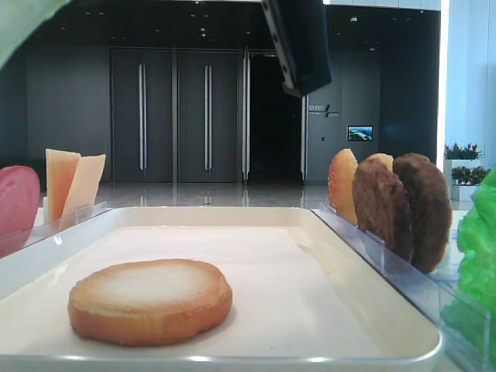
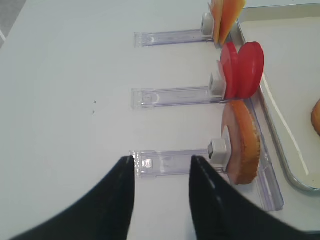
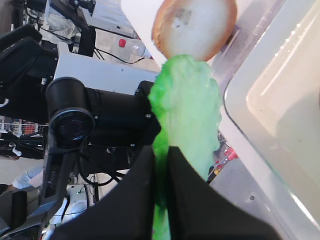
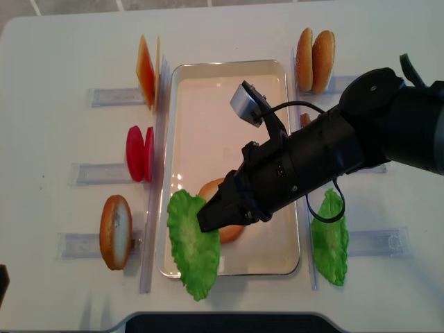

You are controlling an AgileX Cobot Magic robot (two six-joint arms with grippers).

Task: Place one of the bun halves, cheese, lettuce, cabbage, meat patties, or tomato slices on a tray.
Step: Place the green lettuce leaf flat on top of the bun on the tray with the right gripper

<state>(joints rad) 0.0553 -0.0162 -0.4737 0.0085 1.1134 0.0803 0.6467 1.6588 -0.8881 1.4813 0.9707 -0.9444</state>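
Right wrist view: the right gripper [image 3: 161, 165] has its two dark fingers clamped together on the edge of a lettuce [image 3: 187, 115] leaf, which hangs out past the fingertips toward a bun half beyond it, with the tray [image 3: 280, 95] rim on the right. In the overhead view this gripper [image 4: 208, 215] reaches across from the right and holds that lettuce [image 4: 193, 244] over the near left corner of the tray [image 4: 232, 76], the leaf overlapping the near rim and partly covering a bun half [image 4: 223, 208] that lies flat inside the tray.

The left gripper [image 2: 162, 170] hovers above the table [image 2: 65, 90] near its left edge, its jaws empty; the two fingertips show a gap in the wrist view, though they read as drawn in. Just beyond them a clear holder [image 2: 175, 162] carries an upright bun half [image 2: 245, 145].

A second lettuce leaf [image 4: 329, 239] stands in a holder just outside the tray's right rim, near the front. Farther back along the left rim are the tomato slices [image 4: 139, 154], then the cheese [image 4: 147, 69] at the far left corner. Two more bun halves [image 4: 314, 50] stand at the far right corner. From the low view, the meat patties [image 1: 403, 205] stand on edge beside the right rim.
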